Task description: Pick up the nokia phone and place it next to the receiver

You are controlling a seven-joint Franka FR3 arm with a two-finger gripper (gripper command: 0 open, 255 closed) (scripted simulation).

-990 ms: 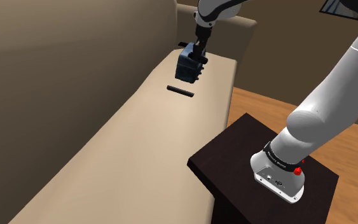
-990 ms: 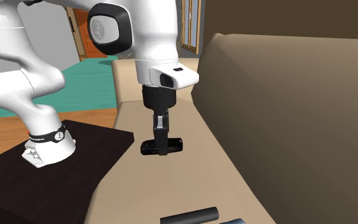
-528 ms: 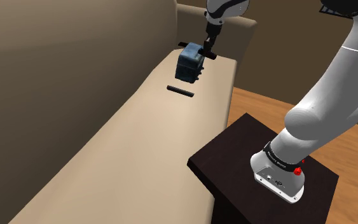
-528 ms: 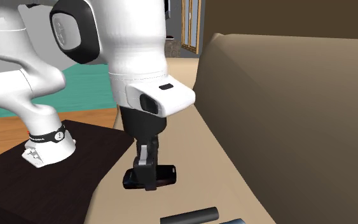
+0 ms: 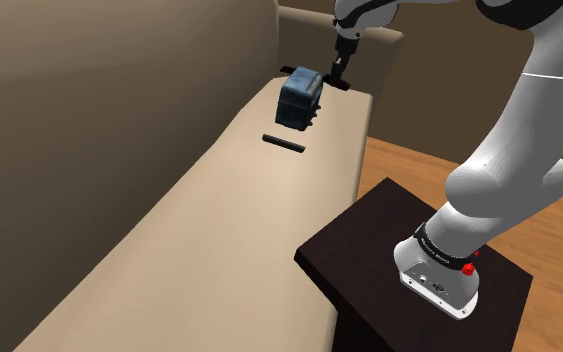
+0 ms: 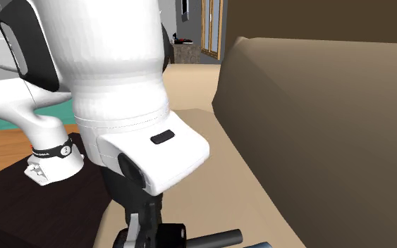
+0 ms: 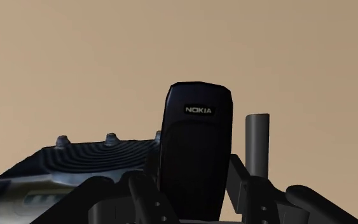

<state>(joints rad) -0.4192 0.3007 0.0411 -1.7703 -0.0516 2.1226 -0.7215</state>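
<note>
**Phone gripped, receiver close at hand**

The gripper is closed on the Nokia phone — fingers pinching its lower half, logo end jutting past the tips, probably so that end meets the sofa seat first. In the shoulder view the blue-grey receiver sits at about eight o'clock from the gripper, just beside it; a dark rod lies at seven o'clock, farther off — the phone looks near its spot.

A tan sofa runs along the shoulder view's left, its tall back above the seat and an arm at the far end. Beside it lies wood floor. In the second exterior view a wood-framed window stands beyond the sofa's far end
</note>
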